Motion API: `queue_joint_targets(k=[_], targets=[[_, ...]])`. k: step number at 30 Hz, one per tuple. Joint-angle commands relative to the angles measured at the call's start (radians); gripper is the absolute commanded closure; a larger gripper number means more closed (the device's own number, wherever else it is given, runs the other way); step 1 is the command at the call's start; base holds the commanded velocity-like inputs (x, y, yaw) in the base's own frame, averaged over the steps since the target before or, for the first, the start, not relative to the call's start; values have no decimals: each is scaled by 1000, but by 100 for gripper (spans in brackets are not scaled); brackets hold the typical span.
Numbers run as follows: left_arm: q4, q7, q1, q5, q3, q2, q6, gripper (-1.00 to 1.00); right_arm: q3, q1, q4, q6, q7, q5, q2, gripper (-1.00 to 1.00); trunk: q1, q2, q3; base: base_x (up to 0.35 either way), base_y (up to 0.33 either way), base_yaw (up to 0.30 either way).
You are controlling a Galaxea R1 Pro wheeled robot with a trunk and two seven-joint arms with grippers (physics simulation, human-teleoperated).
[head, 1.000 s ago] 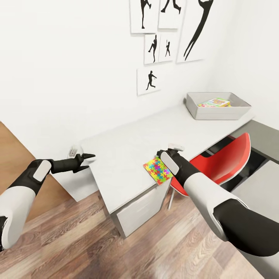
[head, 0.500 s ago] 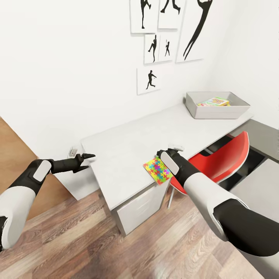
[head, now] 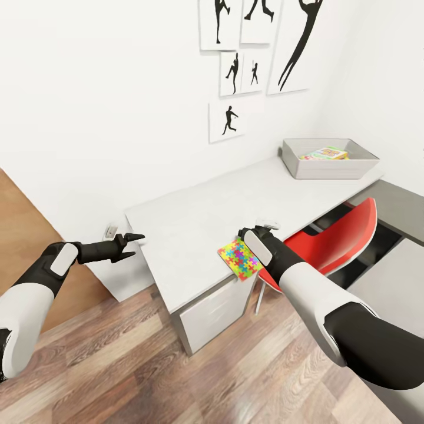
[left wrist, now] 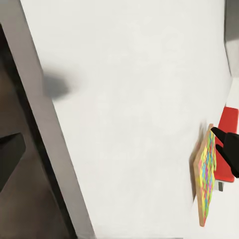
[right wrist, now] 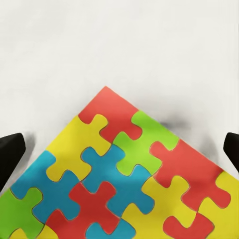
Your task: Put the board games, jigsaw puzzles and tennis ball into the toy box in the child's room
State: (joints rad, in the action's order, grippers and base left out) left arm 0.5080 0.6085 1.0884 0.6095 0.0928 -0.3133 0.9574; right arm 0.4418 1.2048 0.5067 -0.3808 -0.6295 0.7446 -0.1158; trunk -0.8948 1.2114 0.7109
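Step in hand: collection of one jigsaw puzzle [head: 240, 259] from the counter [head: 194, 224] is judged to be under way.
Puzzle position: the puzzle is seen at the near edge of the counter, tilted, with part of it past the edge; in the left wrist view [left wrist: 206, 177] it is seen edge-on, raised off the surface.
Right gripper [head: 250, 238]: it is placed at the puzzle's upper side. In the right wrist view the two dark fingers [right wrist: 11, 152] are seen wide apart at either side of the puzzle [right wrist: 124, 174]. The puzzle is gripped and moves with the gripper, though the contact is hidden behind the wrist in the head view.
Left gripper [head: 132, 244]: it is held in the air beside the counter's far-left corner, with nothing carried; the fingers are seen slightly apart.
Toy box [head: 330, 168]: it is located at the far right end of the counter, well apart from the puzzle. A printed board game [head: 325, 155] is visible inside it.
Red chair [head: 333, 241]: it is tucked under the counter, just beside the right arm.
Next move, as judged: a carry along the counter to the toy box, with the chair back avoided.
Risk: a thin, overhanging piece is liable to slip off to the floor.
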Motion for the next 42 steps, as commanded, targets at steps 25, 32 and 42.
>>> queue_joint_targets(k=[25,32,42], targets=[[0,5,1,-6,4,0,4,-100,5,1,1,-3,-7,8,1,-100,0,1,1,-34,3,0],[0,5,1,-7,4,0,4,-100,2,1,1,-4,-7,10,1,-100,0,1,1,-2,0,0],[0,5,1,-6,4,0,4,-100,2,1,1,-4,-7,10,2,-100,0,1,1,0,0,0]])
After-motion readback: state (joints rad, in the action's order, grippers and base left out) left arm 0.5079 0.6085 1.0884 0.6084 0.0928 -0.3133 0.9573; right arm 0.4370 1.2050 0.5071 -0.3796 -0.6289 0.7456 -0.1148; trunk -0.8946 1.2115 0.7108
